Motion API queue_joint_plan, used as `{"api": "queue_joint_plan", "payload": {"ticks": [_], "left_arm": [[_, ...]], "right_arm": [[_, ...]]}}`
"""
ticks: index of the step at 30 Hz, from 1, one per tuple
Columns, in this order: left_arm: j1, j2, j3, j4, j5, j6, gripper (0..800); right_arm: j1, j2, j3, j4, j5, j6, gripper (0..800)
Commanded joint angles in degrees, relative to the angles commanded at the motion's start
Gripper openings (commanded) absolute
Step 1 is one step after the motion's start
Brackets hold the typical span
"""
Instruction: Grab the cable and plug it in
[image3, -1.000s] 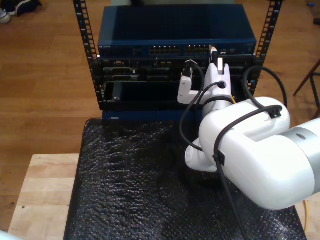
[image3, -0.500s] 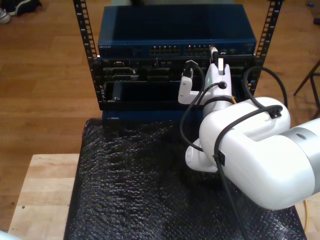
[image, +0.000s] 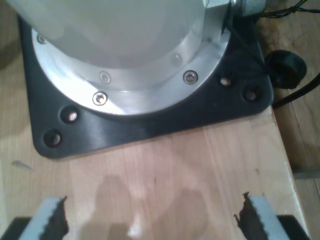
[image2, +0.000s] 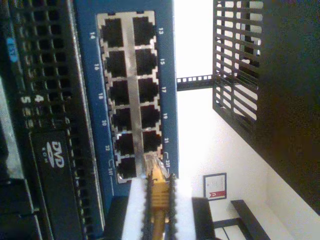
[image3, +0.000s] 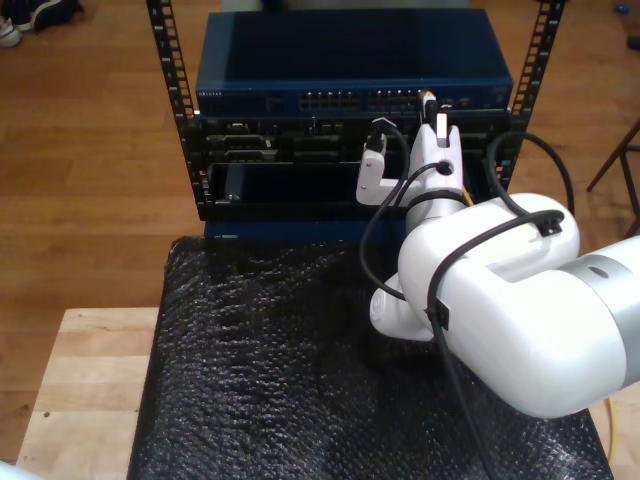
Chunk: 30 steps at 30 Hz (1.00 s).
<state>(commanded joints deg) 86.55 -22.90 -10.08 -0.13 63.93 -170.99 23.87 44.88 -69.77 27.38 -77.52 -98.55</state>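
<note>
The yellow-orange cable (image2: 158, 200) is pinched between the white pads (image2: 135, 210) of my second gripper (image2: 158, 183), which is shut on it. Its clear plug (image2: 152, 164) touches the mouth of a port in the last pair of the blue switch (image2: 85, 100); how deep it sits I cannot tell. In the exterior view my second gripper (image3: 430, 108) reaches up to the switch's port row (image3: 395, 100), and a stretch of cable (image3: 612, 440) shows at the exterior view's lower right. My first gripper (image: 155, 220) is open over bare wood, with nothing between its fingers.
A black rack (image3: 280, 150) with side posts (image3: 165, 50) holds the blue switch (image3: 350, 60) above black units. A black bubble-wrap mat (image3: 280, 370) covers the wooden table (image3: 90, 380). A black base plate (image: 150, 125) carrying a round arm base lies just beyond my first gripper.
My second gripper has edged slightly closer to the switch's ports with the cable. Nothing else has moved.
</note>
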Motion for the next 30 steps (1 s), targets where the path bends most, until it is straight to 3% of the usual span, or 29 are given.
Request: {"api": "queue_joint_plan", "payload": {"ticks": [30], "left_arm": [[0.0, 0.0, -0.1, 0.0, 0.0, 0.0, 800]], "right_arm": [[0.0, 0.5, -0.9, -0.1, 0.2, 0.0, 0]]}}
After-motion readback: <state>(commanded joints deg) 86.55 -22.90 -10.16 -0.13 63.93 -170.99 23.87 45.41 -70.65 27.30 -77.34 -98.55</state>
